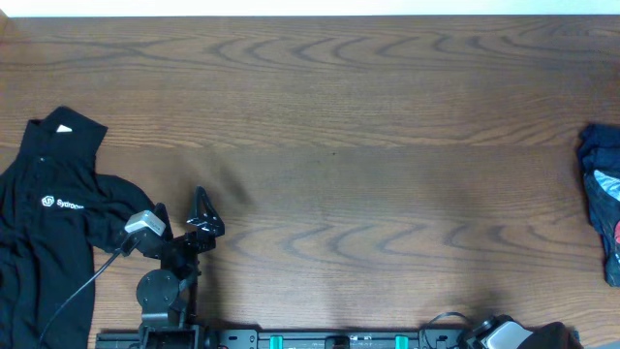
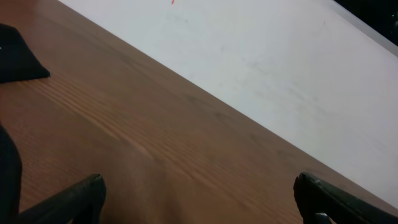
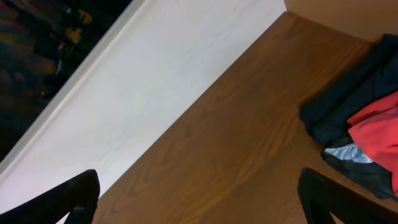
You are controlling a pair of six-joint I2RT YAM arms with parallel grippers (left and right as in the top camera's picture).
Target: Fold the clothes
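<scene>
A black collared shirt (image 1: pixel 44 228) with a small white logo lies spread at the table's left edge; its cloth shows in the left wrist view (image 2: pixel 18 59). My left gripper (image 1: pixel 184 215) hovers just right of it, open and empty (image 2: pixel 199 202), over bare wood. A crumpled pile of clothes (image 1: pixel 603 199), dark blue with a coral-red garment (image 3: pixel 379 134) in it, sits at the far right edge. My right gripper (image 3: pixel 199 199) is open with nothing between its fingers, short of that pile. In the overhead view only the right arm's wrist (image 1: pixel 504 334) shows, at the bottom edge.
The wooden table (image 1: pixel 368 145) stretches between the two garments. A white floor or wall strip (image 2: pixel 280 68) lies beyond the table's far edge. The arms' base rail (image 1: pixel 320 339) runs along the near edge.
</scene>
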